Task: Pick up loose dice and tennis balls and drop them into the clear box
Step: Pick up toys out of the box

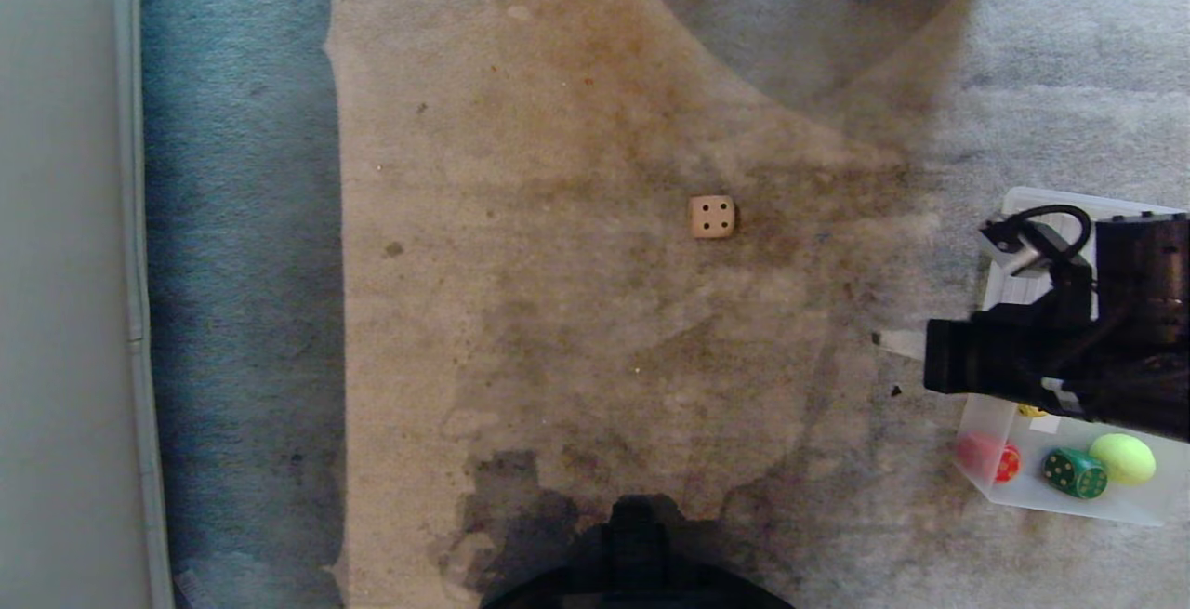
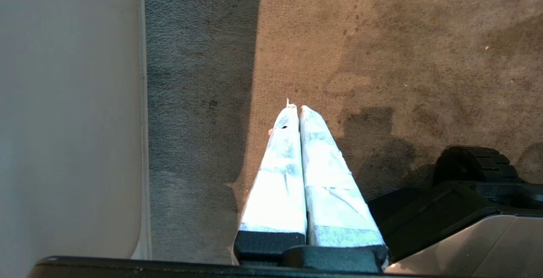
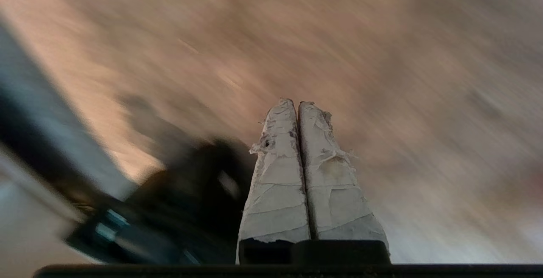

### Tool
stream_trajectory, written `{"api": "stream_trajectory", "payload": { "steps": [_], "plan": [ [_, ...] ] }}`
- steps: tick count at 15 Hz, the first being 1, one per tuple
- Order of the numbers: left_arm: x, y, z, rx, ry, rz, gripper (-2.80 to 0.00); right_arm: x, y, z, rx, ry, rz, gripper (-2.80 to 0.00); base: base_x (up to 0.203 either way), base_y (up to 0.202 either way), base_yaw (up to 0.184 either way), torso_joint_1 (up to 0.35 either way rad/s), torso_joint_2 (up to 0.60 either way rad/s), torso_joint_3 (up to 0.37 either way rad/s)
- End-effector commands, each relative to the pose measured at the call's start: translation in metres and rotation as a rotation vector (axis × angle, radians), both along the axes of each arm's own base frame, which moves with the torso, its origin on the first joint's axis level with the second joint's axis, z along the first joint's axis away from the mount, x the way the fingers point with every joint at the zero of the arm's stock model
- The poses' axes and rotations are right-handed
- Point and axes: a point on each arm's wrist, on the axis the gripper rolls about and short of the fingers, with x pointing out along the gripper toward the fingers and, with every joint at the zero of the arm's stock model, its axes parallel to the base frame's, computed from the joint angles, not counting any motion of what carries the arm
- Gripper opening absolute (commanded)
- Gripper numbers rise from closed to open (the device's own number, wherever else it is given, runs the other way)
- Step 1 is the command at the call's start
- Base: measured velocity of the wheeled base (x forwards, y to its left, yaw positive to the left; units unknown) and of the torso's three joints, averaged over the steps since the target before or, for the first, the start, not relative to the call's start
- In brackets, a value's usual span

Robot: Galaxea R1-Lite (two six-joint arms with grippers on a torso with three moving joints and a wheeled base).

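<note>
A tan die (image 1: 712, 217) with four pips up lies alone on the stained carpet, mid-view. The clear box (image 1: 1051, 498) stands at the right edge and holds a tennis ball (image 1: 1123, 458) and a sliver of something yellow (image 1: 1032, 411). My right arm reaches over the box, and my right gripper (image 1: 894, 342) pointing left toward the die, well short of it. In the right wrist view my right gripper (image 3: 296, 102) is shut with nothing in it, over a blurred floor. My left gripper (image 2: 297, 107) is shut and empty above bare carpet by my base.
A red die (image 1: 1004, 460) and a green die (image 1: 1075, 472) also lie in the box. A pale grey furniture edge (image 1: 56, 274) runs down the left beside a blue carpet strip (image 1: 242, 265). My base (image 1: 637, 558) shows at the bottom.
</note>
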Motion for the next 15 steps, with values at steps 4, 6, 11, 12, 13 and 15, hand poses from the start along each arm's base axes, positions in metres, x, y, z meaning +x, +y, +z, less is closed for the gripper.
{"api": "stream_trajectory", "payload": {
  "steps": [4,6,11,12,13,15],
  "plan": [
    [0.0,0.0,0.0,0.0,-0.001,0.0,-2.8,0.03,0.037,0.0,0.03,0.005,0.095,-2.8,0.0,0.0,0.0,0.0,0.0,0.0],
    [0.0,0.0,0.0,0.0,-0.001,0.0,-2.8,0.033,0.04,0.002,0.013,-0.016,0.111,-2.8,0.0,0.0,0.0,0.0,0.0,0.0],
    [0.0,0.0,0.0,0.0,-0.001,0.0,-2.8,0.04,0.044,0.002,-0.049,-0.081,0.148,-2.8,0.0,0.0,0.0,0.0,0.0,0.0],
    [0.0,0.0,0.0,0.0,-0.001,0.0,-2.8,0.048,0.047,-0.004,-0.073,-0.086,0.16,-2.04,0.0,0.0,0.0,0.0,0.0,0.0],
    [0.0,0.0,0.0,0.0,-0.001,0.0,-2.8,0.06,0.052,-0.014,-0.101,-0.103,0.181,0.0,0.0,0.0,0.0,0.0,0.0,0.0],
    [0.0,0.0,0.0,0.0,-0.001,0.0,-2.8,0.068,0.056,-0.015,-0.124,-0.156,0.204,0.0,0.0,0.0,0.0,0.0,0.0,0.0]
  ]
}}
